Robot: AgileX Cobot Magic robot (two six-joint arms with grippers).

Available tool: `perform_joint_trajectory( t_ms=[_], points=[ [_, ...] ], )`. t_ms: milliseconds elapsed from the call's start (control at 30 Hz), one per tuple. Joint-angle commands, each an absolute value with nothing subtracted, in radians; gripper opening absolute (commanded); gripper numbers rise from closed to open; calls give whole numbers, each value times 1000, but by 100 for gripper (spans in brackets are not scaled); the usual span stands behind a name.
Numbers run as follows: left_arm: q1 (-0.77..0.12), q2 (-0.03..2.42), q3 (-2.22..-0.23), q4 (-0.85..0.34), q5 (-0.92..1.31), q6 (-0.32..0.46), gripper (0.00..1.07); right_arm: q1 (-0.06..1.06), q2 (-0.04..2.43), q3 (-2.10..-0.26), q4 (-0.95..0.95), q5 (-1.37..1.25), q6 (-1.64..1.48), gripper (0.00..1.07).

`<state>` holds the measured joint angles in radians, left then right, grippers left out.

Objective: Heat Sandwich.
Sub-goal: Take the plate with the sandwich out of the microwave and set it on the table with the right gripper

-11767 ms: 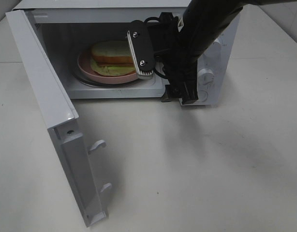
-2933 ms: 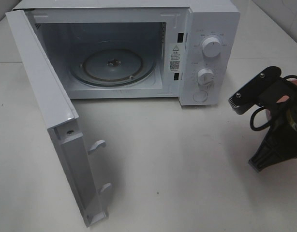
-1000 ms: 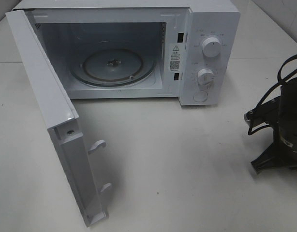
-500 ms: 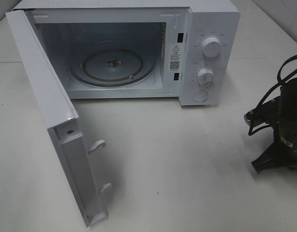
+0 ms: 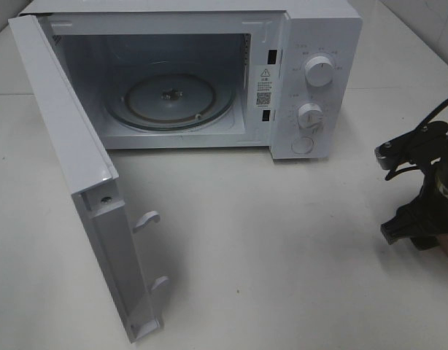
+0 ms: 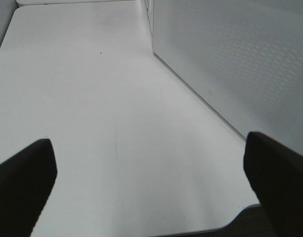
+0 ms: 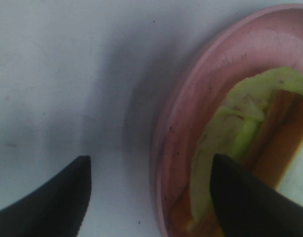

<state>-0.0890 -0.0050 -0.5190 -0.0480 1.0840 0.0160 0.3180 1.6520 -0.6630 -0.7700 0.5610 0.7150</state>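
Right gripper [image 7: 149, 197] now has its jaws spread apart around the rim of the pink plate [image 7: 191, 98], one dark finger [image 7: 53, 195] over the bare white table [image 7: 67, 59] and the other above the plate's inside; a second ago the arm sat lower and more upright at the table's right edge, and it has since tipped and lifted a little. On the plate lies the sandwich [image 7: 240, 143], its yellow-green filling and tan crust showing, no longer pinched by anything. Seen from above, that arm [image 5: 428, 189] stands well to the right of the white microwave [image 5: 311, 80], whose door [image 5: 78, 182] hangs wide open as before, the glass turntable [image 5: 169, 102] bare. Left gripper [image 6: 151, 173] is wide open over the table beside the microwave's side, holding nothing
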Motion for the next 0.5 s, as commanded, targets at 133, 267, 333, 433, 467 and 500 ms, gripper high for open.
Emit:
perform_joint_trajectory(
  t_ms=[133, 267, 333, 433, 467, 500],
  points=[
    [-88, -20, -517, -52, 1071, 11, 98, 314, 1513, -667, -539, 578, 456, 74],
    [-88, -20, -517, -52, 1071, 11, 98, 314, 1416, -667, -383, 597, 296, 76],
    [-88, -20, -517, -52, 1071, 11, 98, 314, 1361, -667, -307, 609, 219, 77],
    [-88, -20, -517, -52, 1071, 11, 98, 314, 1283, -667, -220, 643, 130, 76],
    [-88, -20, -517, -52, 1071, 11, 98, 314, 1260, -667, -200, 657, 107, 76],
    [-88, -20, -517, -52, 1071, 11, 98, 314, 1260, -667, -200, 657, 107, 76]
  ],
)
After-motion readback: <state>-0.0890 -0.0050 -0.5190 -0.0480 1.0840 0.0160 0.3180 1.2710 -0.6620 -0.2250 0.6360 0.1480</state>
